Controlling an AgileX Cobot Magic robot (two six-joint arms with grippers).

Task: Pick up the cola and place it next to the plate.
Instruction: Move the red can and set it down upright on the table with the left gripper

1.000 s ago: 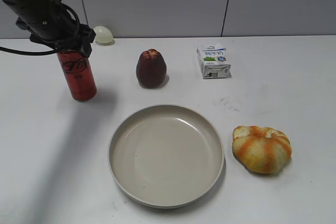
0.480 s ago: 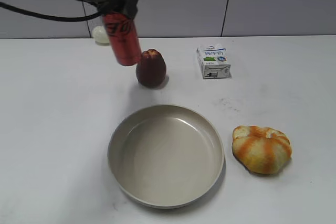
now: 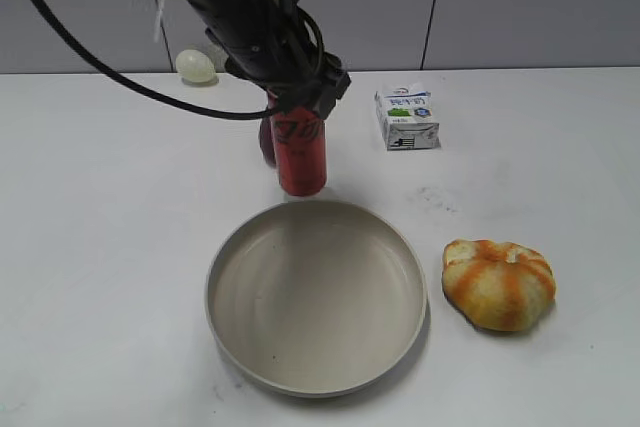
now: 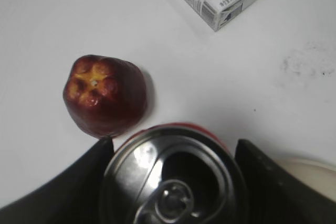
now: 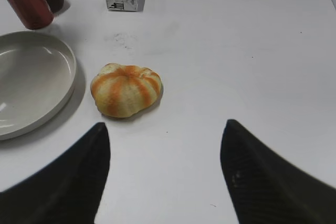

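The cola (image 3: pixel 301 155) is a slim red can with a silver top. It stands upright just behind the far rim of the beige plate (image 3: pixel 232 252). My left gripper (image 3: pixel 298 107) is shut on the can's top. The left wrist view looks down on the silver lid (image 4: pixel 173 177) between the two dark fingers. The can also shows at the top left of the right wrist view (image 5: pixel 25 1), beside the plate (image 5: pixel 63 61). My right gripper (image 5: pixel 165 171) is open and empty over bare table, out of the exterior view.
A dark red fruit (image 3: pixel 267 139) sits right behind the can, mostly hidden; it shows in the left wrist view (image 4: pixel 105 94). A white milk carton (image 3: pixel 406 117) stands at the back right. An orange-striped bread bun lies right of the plate. A pale egg-shaped thing (image 3: pixel 195 65) is by the wall.
My left gripper carried the can from the left side of the table up and to the right, then down to just behind the plate. The plate stayed in place.
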